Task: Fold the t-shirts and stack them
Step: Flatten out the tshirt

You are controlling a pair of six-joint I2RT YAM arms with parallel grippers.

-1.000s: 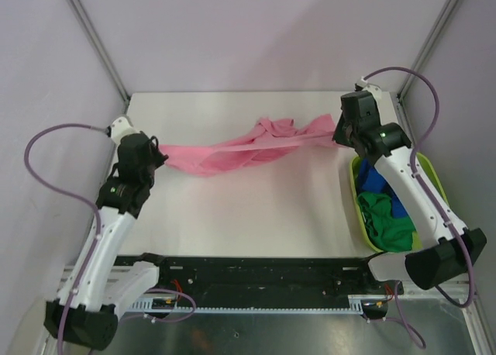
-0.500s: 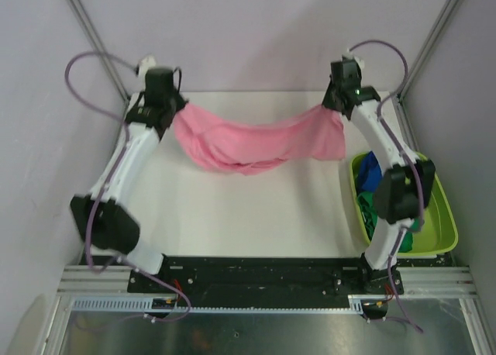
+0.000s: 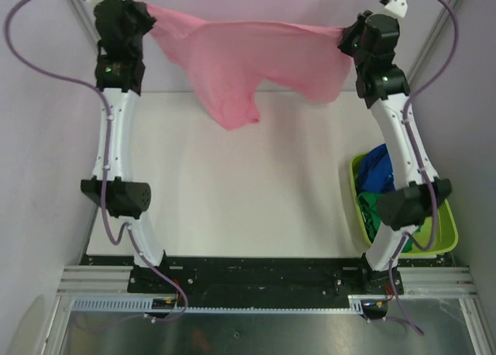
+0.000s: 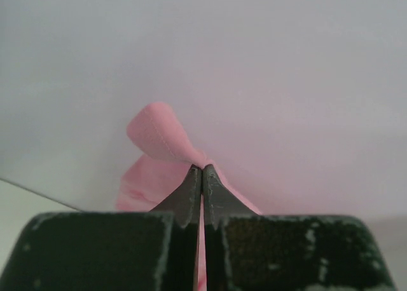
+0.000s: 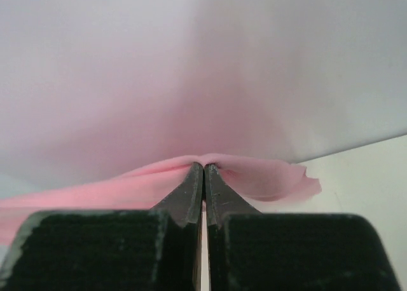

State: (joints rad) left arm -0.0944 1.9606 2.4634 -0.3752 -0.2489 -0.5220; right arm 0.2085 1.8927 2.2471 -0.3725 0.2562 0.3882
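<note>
Logged from my remote desk, two arms, same pattern.

Left arm [image 3: 116, 138]: white link shells and black joint housings. I noted a small green light [image 3: 109, 70] on the upper housing. A mauve cable [image 3: 8, 28] was attached near the wrist.

Right arm [image 3: 404, 138]: the same white and black build, with its own green light [image 3: 380, 78] and mauve cable [image 3: 456, 29].

Left hand [image 4: 202, 171]: two black fingers [image 4: 184, 199] tapering to wedge tips. The blocks behind them were flecked with pale scuffs.

Right hand [image 5: 203, 167]: matching black wedge fingers [image 5: 184, 196], and I recorded fewer scuffs.
</note>
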